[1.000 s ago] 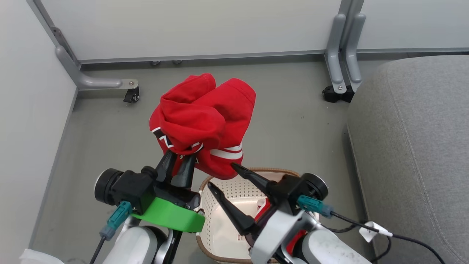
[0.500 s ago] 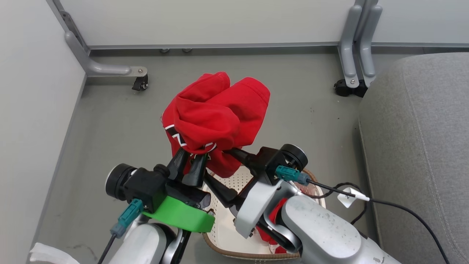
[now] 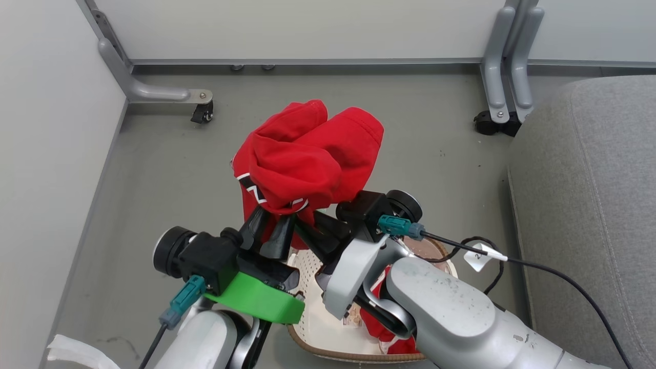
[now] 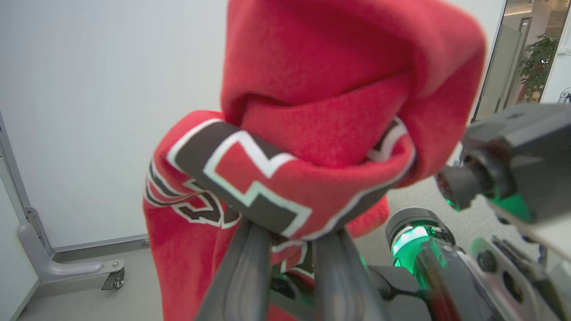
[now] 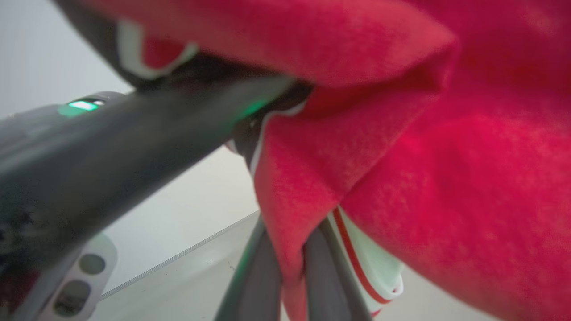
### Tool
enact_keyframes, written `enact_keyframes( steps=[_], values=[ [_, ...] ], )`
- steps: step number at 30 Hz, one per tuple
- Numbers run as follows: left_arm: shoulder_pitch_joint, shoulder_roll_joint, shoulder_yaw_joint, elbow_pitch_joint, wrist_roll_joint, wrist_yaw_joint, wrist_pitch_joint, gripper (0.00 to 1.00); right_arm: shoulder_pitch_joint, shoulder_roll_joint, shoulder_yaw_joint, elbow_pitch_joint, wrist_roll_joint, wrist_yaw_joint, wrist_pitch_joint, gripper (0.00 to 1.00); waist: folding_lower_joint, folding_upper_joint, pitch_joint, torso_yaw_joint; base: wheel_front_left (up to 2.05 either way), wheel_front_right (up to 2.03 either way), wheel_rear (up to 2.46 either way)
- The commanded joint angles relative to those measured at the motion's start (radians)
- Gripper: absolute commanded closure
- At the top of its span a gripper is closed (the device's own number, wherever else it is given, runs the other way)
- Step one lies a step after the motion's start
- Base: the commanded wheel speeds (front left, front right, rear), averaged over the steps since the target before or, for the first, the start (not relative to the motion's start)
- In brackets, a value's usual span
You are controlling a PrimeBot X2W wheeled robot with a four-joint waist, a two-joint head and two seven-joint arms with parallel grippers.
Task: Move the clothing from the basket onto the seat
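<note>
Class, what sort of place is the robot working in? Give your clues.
Probably an office or lab test bay: white partitions on castors, a bare grey floor, and a potted plant in the distance.

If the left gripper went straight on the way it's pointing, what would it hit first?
The red clothing itself: the left gripper is shut on it, and the bundle bulges straight ahead. Past that, probably the white wall panel, though depth is hard to judge.
</note>
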Motion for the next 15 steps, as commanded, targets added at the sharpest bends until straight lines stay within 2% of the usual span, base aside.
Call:
enact_keyframes(
  steps=[1,15],
  values=[
    [-0.013,0.002,-0.001,0.0,-0.007,0.002,-0.006,1.0,-0.014,-0.001,0.006,0.009,0.009,0.0,-0.006,1.0,0.0,0.0,-0.002,-0.001,0.0,0.0,0.0],
    [-0.003,0.013,-0.009,0.003,-0.019,0.012,0.014,1.0,-0.033,-0.001,0.03,0.044,0.045,0.0,-0.029,1.0,0.0,0.0,-0.013,-0.002,0.0,0.0,0.0]
  ],
)
